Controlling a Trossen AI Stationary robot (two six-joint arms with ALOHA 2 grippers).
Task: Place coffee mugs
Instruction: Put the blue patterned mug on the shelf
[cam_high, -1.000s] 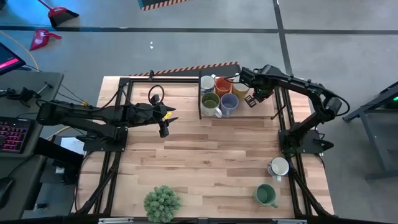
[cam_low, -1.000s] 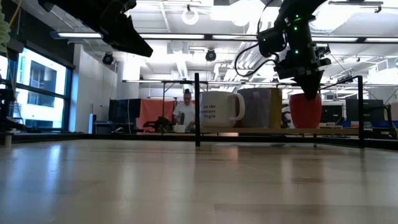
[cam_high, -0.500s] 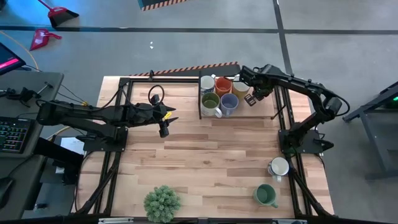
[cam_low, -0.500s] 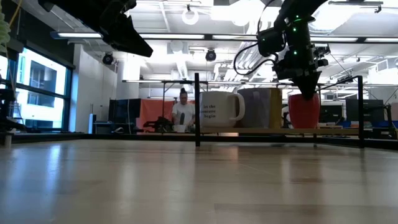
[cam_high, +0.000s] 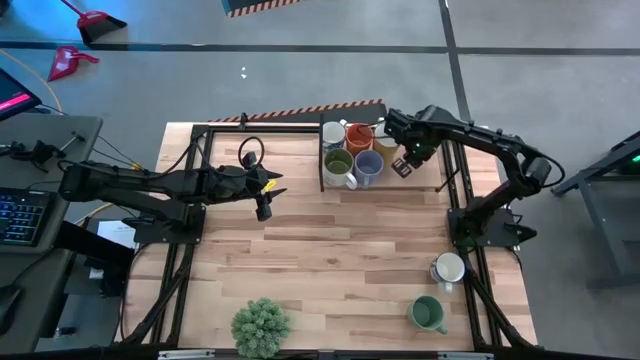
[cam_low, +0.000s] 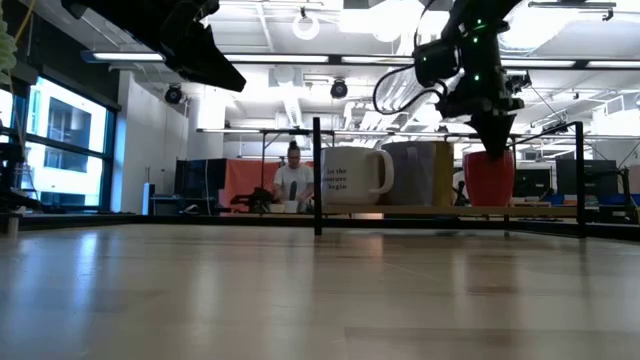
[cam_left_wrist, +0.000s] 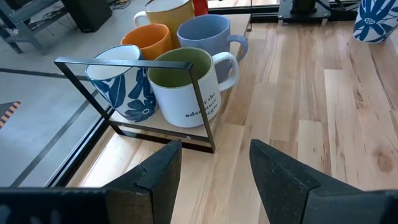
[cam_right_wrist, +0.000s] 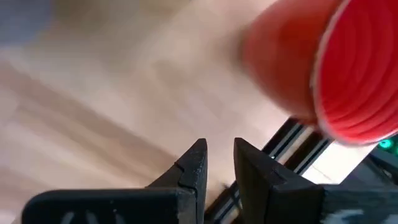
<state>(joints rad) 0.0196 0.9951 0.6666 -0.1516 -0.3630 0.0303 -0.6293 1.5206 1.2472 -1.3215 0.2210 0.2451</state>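
While I read the right wrist view: right fingers (cam_right_wrist: 217, 158) sit close together with only a narrow gap, and I see nothing held between them.
Right gripper position: over the far right end of the mug cluster (cam_high: 407, 160); in the low view it hangs just above the red mug (cam_low: 490, 178).
Red mug: blurred and very near the fingertips in the right wrist view; I cannot tell whether they touch it.
Mug cluster: five mugs packed at the far edge of the desk (cam_high: 300, 260) beside a black frame (cam_left_wrist: 124, 62). These are the blue-patterned mug (cam_high: 333, 133), orange mug (cam_high: 358, 137), cream mug (cam_high: 385, 143), olive-lined white mug (cam_high: 339, 165) and blue-grey mug (cam_high: 368, 165), with rims touching or nearly so.
Loose mugs: a white mug (cam_high: 449, 267) and a green mug (cam_high: 428, 314) stand well apart, near the right front corner.
Left gripper: waiting over the desk's left half (cam_high: 262, 200), fingers wide apart and empty.
Risk 1: a sideways move at this height could clip the red mug's rim and tip it.
Risk 2: the mugs are tightly packed, so one nudge could shove its neighbours.
Risk 3: the frame's upright could snag the arm on a low retreat.
Potted plant (cam_high: 260, 326): far from the action, so I am not concerned about it.
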